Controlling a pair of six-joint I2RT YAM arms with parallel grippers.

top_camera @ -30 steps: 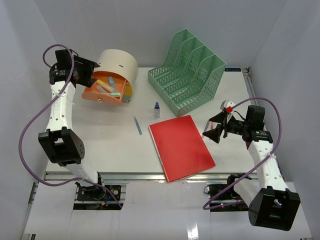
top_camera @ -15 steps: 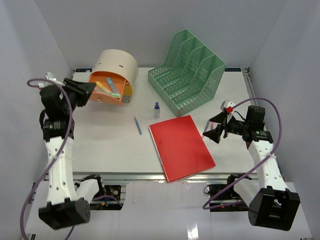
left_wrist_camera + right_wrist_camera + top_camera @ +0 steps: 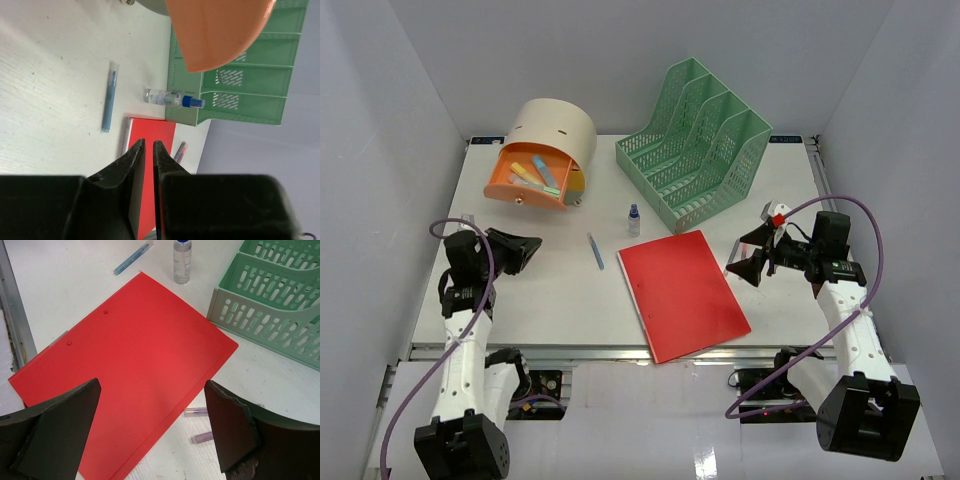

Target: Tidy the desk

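The left hand (image 3: 527, 249) has drawn back from the orange drawer (image 3: 523, 189) of the beige drawer box (image 3: 558, 126) and now hangs well above the middle left of the bench (image 3: 550, 300), which spreads out ahead of it. Its fingers have come almost together, with only a slit between them and nothing held. That suggests its business at the drawer is finished, though the drawer is left standing open, well ahead of the hand. The right hand (image 3: 746, 256) has not stirred; it hovers spread wide and empty, with the far right edge of the red folder (image 3: 685, 292) directly under it. The loose things therefore remain to be put away. By count: one folder, one blue pen (image 3: 596, 251) ahead and to the right of the left hand, one small blue-capped bottle (image 3: 634, 220) just beyond the pen, one green file rack (image 3: 700, 140), one drawer box, at least three coloured pieces in its drawer, and two small tubes (image 3: 200, 411) just beside the folder, below the right hand.
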